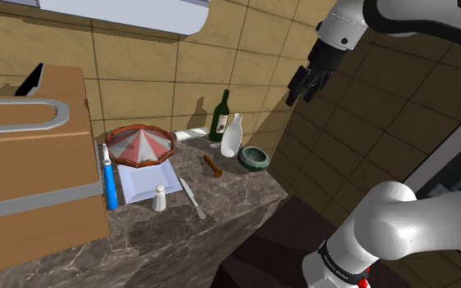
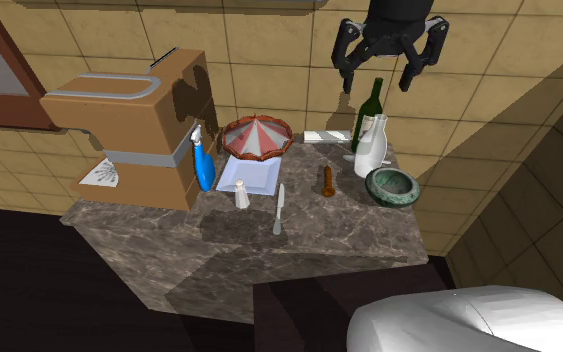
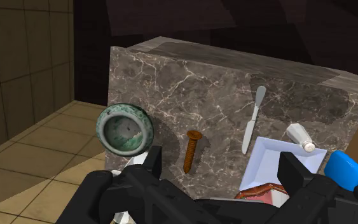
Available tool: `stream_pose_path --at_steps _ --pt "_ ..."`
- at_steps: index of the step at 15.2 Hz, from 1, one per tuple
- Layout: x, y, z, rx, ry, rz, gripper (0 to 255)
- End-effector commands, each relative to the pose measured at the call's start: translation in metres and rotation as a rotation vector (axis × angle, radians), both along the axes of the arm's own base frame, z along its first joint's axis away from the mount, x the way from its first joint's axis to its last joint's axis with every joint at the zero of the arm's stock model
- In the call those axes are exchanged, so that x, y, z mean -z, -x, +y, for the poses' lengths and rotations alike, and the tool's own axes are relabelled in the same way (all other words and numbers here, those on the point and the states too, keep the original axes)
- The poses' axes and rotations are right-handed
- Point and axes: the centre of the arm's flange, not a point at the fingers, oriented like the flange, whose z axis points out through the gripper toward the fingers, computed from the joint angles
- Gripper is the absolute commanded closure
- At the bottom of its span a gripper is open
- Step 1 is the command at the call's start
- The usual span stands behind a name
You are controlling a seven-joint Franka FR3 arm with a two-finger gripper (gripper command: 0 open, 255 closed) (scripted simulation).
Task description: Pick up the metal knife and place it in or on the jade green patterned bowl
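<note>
Your fingers [image 3: 292,172] stand wide apart and empty, high above the back of the table [image 2: 319,240], so you are holding nothing. The knife [image 2: 279,208] lies flat near the table's front edge, with a white shaker [image 2: 241,196] and the corner of a pale square plate [image 2: 249,178] close by. The green bowl [image 2: 392,186] sits well apart from it, toward the second exterior view's right, just in front of a white bottle [image 2: 371,148] and a green bottle [image 2: 369,110]. A large brown screw [image 2: 328,181] lies between knife and bowl. That height keeps you clear of both bottles. I judge the pick has not begun: come down over the knife, span its narrow width, and mind the shaker.
</note>
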Motion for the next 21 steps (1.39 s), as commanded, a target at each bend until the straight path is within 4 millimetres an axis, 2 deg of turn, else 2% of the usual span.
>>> stream_pose_path --at_steps 1,21 --pt "0.0 0.0 0.0 0.0 0.0 0.0 0" --pt "0.23 -0.123 0.054 0.055 -0.049 0.065 0"
